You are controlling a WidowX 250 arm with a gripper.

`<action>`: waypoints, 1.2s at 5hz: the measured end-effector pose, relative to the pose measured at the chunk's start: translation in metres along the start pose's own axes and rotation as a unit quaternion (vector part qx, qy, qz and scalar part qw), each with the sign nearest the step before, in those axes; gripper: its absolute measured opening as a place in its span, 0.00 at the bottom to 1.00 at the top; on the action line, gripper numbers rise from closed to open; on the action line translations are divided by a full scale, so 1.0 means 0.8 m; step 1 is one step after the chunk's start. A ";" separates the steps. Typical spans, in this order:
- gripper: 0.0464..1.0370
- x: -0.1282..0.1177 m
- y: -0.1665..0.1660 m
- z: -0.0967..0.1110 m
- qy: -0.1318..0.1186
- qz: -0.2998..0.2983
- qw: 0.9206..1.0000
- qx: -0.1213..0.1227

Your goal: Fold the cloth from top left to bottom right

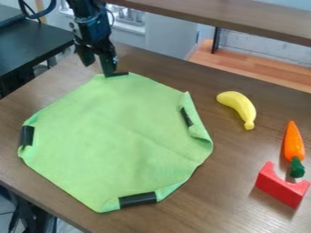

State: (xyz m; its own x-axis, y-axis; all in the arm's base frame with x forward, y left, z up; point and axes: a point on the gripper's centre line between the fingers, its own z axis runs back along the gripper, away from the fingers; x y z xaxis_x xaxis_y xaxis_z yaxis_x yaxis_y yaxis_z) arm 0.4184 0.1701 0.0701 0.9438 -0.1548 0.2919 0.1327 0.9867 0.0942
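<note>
The gripper hangs at the upper left, over the top corner of the green cloth. Its two fingers stand apart, the right one reaching down to the black tape on that corner; whether it touches is hard to tell. The cloth lies spread on the table, its corners turned in or curled. More black tape marks the left corner, the bottom corner and the curled right edge.
On the brown table, a yellow banana lies right of the cloth. Farther right are an orange carrot and a red arch block, close together. A wooden shelf crosses behind the table, and a black surface stands at upper left.
</note>
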 end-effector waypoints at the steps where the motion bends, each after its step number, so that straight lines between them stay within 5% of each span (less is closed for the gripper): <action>1: 0.96 0.007 0.004 -0.009 -0.014 -0.033 0.999 -0.020; 4: 0.96 0.041 0.024 -0.037 -0.036 -0.044 0.998 -0.015; 6: 0.96 0.048 0.014 -0.052 -0.025 -0.051 0.998 -0.015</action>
State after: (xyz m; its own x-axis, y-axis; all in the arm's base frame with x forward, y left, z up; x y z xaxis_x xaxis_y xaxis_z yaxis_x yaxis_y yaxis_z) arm 0.4690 0.1773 0.0426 0.9090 -0.2558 0.3291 0.2366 0.9667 0.0980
